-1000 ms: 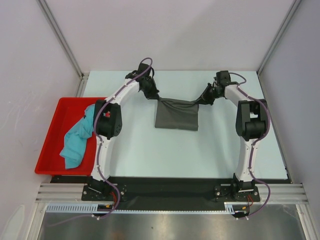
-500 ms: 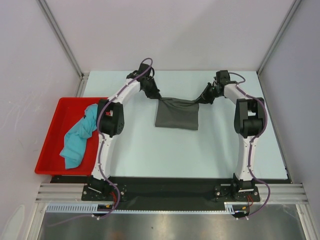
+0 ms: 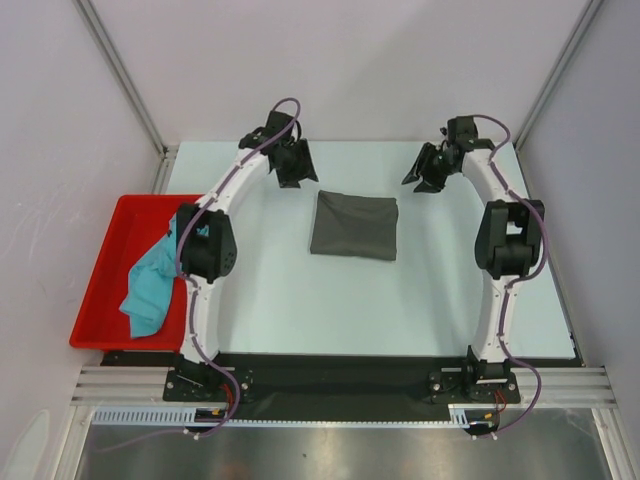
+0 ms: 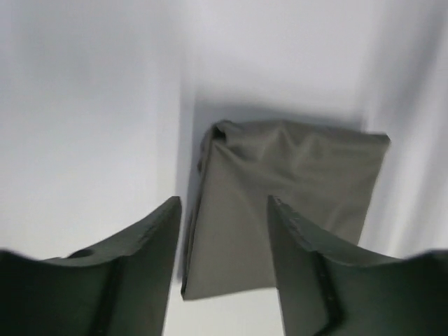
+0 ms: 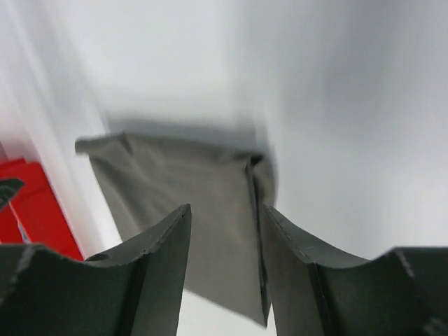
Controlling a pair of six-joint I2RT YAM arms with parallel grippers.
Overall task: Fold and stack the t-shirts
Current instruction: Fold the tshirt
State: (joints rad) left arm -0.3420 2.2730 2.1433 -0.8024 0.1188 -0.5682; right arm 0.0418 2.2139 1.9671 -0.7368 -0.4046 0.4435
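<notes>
The dark grey t-shirt [image 3: 354, 225] lies folded into a flat rectangle in the middle of the table, also seen from the left wrist [image 4: 280, 203] and the right wrist [image 5: 189, 203]. The teal t-shirt [image 3: 150, 280] lies crumpled in the red tray [image 3: 105, 270]. My left gripper [image 3: 297, 172] hovers above the table beyond the grey shirt's far-left corner, jaws open and empty [image 4: 224, 210]. My right gripper [image 3: 425, 178] hovers beyond the far-right corner, likewise open and empty [image 5: 225, 213].
The red tray sits at the table's left edge, beside the left arm. Walls with metal posts [image 3: 125, 75] close in the table at the back and sides. A black strip [image 3: 340, 370] runs along the near edge by the arm bases.
Both grippers opened and let go of the grey shirt's far edge, which dropped flat. Both arms rose and drew back toward the far corners.
</notes>
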